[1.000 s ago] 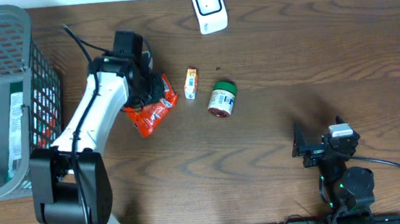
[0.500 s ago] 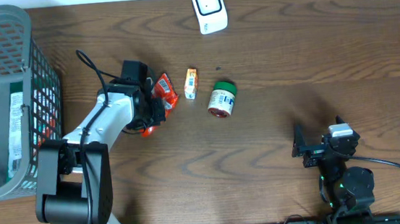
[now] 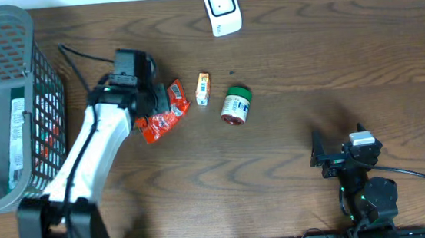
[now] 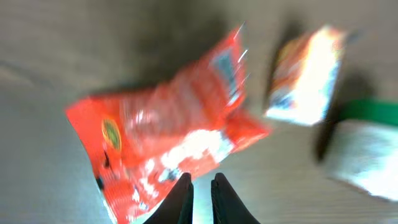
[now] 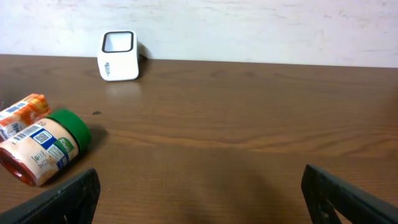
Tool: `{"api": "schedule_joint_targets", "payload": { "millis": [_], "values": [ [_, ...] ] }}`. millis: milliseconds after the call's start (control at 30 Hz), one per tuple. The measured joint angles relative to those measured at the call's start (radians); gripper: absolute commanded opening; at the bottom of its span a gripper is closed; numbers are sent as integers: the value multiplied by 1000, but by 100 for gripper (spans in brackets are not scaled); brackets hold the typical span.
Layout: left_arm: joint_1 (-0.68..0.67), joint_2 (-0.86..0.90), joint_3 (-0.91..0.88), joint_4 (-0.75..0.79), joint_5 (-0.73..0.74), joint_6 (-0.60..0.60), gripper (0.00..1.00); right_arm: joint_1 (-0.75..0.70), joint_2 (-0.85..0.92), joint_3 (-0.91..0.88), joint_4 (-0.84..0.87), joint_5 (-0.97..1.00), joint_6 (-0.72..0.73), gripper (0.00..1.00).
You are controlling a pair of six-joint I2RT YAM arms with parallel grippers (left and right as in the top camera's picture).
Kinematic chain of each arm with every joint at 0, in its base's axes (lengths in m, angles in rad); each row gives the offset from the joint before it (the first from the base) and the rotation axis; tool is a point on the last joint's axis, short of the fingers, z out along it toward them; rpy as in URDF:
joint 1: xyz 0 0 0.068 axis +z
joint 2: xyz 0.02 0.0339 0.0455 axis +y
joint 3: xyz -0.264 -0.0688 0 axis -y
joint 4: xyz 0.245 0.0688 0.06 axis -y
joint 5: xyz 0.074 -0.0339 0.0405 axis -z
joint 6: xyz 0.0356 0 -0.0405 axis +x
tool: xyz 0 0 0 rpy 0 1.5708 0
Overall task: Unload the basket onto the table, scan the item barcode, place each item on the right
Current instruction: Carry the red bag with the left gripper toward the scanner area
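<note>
Empty above the red snack packet (image 4: 163,132): left tool (image 4: 201,184), clenched; right tool (image 5: 200,182) released.

One red pouch (image 3: 162,114), one small box (image 3: 204,88), one jar (image 3: 235,105), one scanner (image 3: 221,8), one basket (image 3: 48,95).

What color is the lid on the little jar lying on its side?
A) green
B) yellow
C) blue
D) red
A: the jar lying on its side has a green lid, which shows both from overhead and in the right wrist view.
</note>
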Motion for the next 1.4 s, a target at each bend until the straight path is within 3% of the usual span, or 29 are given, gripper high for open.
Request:
{"api": "schedule_joint_targets", "payload": {
  "millis": [333, 733, 767, 867, 967, 1100, 1133, 1200, 1267, 1400],
  "values": [
    [-27, 134, 8, 106, -4, -4, 13, 0, 0, 0, 0, 0, 0, 99],
    [-68, 273, 8, 123, -43, -4, 17, 0, 0, 0, 0, 0, 0, 99],
    [-69, 273, 8, 124, -45, -4, 27, 0, 0, 0, 0, 0, 0, 99],
    [-71, 267, 9, 124, -53, -8, 40, 0, 0, 0, 0, 0, 0, 99],
    [-71, 233, 9, 115, -63, 2, 60, 0, 0, 0, 0, 0, 0, 99],
    [-70, 146, 9, 115, -72, -7, 68, 0, 0, 0, 0, 0, 0, 99],
    [-70, 121, 9, 115, -72, -8, 64, 0, 0, 0, 0, 0, 0, 99],
    [-71, 96, 9, 114, -76, -13, 30, 0, 0, 0, 0, 0, 0, 99],
    [-71, 96, 9, 113, -76, -12, 12, 0, 0, 0, 0, 0, 0, 99],
    [-78, 135, 9, 113, -68, -11, 9, 0, 0, 0, 0, 0, 0, 99]
  ]
}}
